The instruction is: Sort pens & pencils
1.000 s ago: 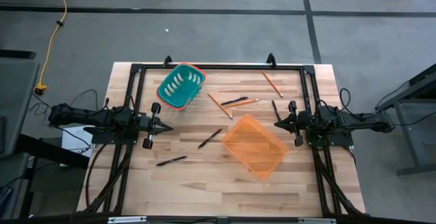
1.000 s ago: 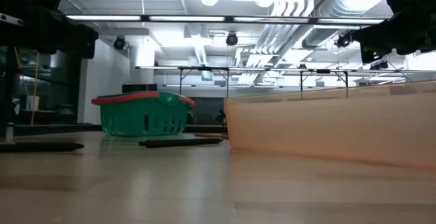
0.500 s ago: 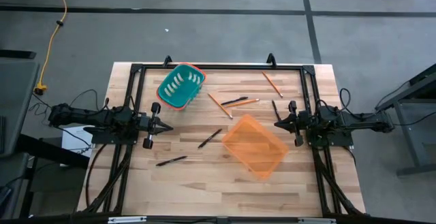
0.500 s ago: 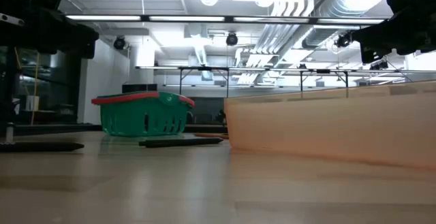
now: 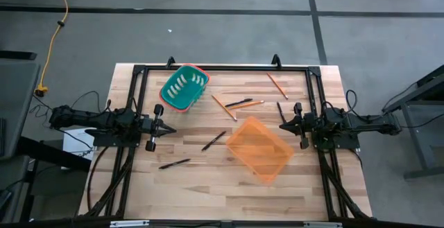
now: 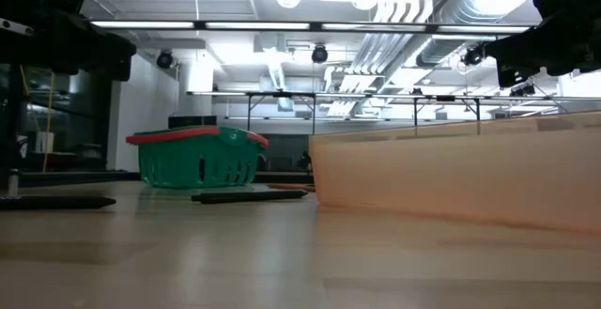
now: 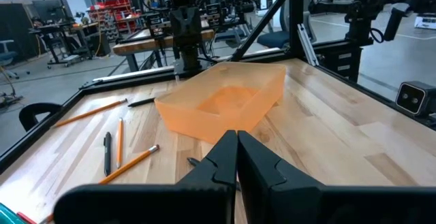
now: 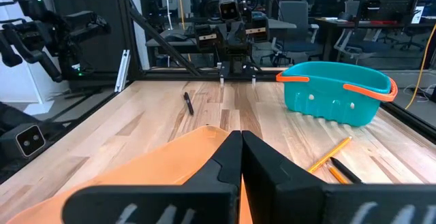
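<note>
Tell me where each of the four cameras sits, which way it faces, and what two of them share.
High: overhead, straight down; both arms, left gripper, right gripper.
Low: table height, level past the teal basket; arms at the top corners.
Left wrist: faces the orange bin over its shut fingers.
Right wrist: faces the teal basket over its shut fingers.
Both wrist views show the orange bin.

Four black pens lie on the tabletop [image 5: 208,186]: the first pen [image 5: 238,102], second pen [image 5: 214,141], third pen [image 5: 174,163] and fourth pen [image 5: 280,111], this last nearest the right edge. Three orange-yellow pencils: the first pencil [image 5: 277,86], second pencil [image 5: 224,107] and third pencil [image 5: 248,105]. Two containers: one teal basket [image 5: 184,88] and one orange bin [image 5: 260,148]. Two pincers: the left pincer [image 5: 168,129] and the right pincer [image 5: 282,125].
</note>
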Available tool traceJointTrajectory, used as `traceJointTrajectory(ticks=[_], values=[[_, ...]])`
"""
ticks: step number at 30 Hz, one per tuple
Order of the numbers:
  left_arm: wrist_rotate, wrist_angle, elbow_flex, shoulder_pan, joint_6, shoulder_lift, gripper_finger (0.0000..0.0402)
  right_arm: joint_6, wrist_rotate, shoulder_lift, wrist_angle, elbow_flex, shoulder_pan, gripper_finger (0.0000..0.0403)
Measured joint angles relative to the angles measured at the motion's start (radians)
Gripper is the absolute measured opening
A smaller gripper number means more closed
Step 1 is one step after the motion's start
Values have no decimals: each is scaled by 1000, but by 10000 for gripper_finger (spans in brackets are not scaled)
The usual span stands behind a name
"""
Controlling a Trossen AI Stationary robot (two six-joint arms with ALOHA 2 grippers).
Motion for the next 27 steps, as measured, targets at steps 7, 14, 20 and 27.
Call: traceJointTrajectory(ticks=[7,14,20,27], values=[[0,0,0,0,0,0,1,0,0,0,0,0,0,0],[0,0,0,0,-1,0,1,0,0,0,0,0,0,0],[0,0,0,0,-1,0,1,0,0,0,0,0,0,0],[43,41,0,0,33,0,1,0,0,0,0,0,0,0]])
